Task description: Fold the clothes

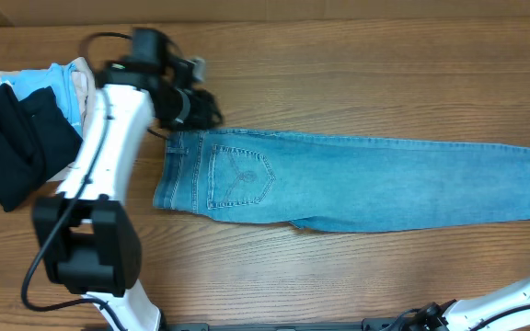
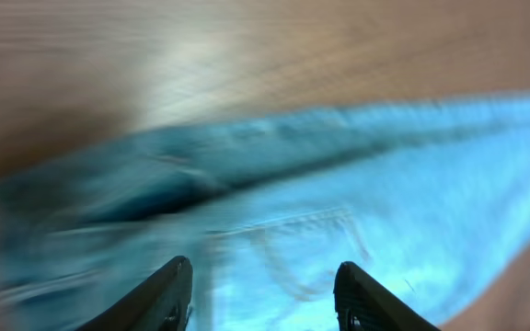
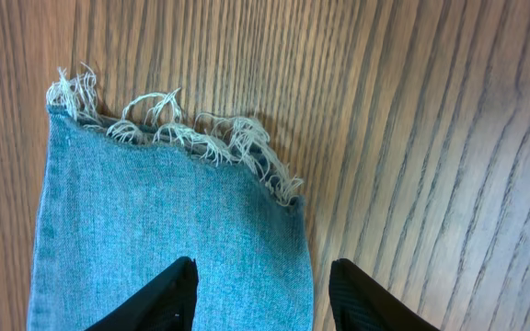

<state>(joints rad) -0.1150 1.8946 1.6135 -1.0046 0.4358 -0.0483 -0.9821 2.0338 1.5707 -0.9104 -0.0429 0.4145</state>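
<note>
The light blue denim jeans [image 1: 357,184] lie flat across the table, waist at the left, legs running off the right edge, one stitched back pocket up. My left gripper [image 1: 201,108] hovers at the waistband's far corner, open and empty; in the left wrist view the jeans [image 2: 339,211] are blurred beneath its fingers [image 2: 263,276]. My right gripper [image 3: 261,276] is open over the frayed leg hem [image 3: 182,138], one finger above the denim and one above bare wood. In the overhead view only the right arm's base shows at the bottom right.
A pile of other garments, black [image 1: 12,142], light blue [image 1: 40,81] and beige [image 1: 81,83], lies at the far left of the wooden table [image 1: 357,83]. The left arm's base [image 1: 86,244] stands at the front left.
</note>
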